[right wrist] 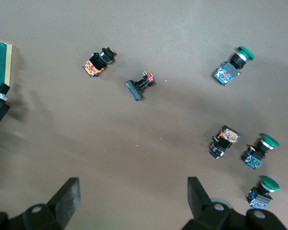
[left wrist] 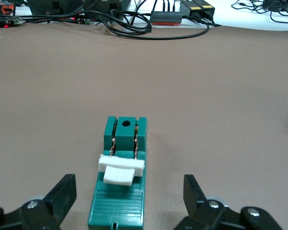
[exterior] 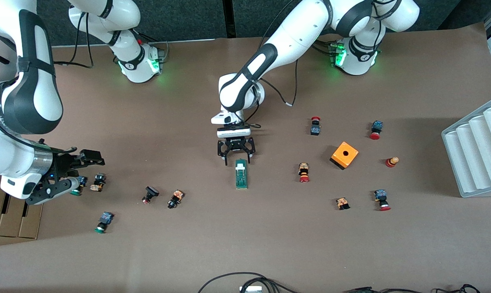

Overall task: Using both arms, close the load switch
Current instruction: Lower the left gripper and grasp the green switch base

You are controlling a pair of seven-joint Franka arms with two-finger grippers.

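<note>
The left gripper (exterior: pixel 236 156), jaws spread, hangs over the load switch's (exterior: pixel 241 173) white-slider end. The switch lies mid-table, long axis toward the front edge. The right gripper (exterior: pixel 66 179), jaws released, waits above push buttons (exterior: pixel 98 182) near the right arm's edge.

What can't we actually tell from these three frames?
- Load switch, front view: the end nearest the left gripper is not covered by its fingers.
- Load switch, left wrist view: its near end is cut off by the picture's edge.
- Load switch, right wrist view: only a corner shows at the edge.
- Right gripper, front view: it overlaps a green-capped push button, mostly hidden.
- Contact between left fingers and switch: not settled.
</note>
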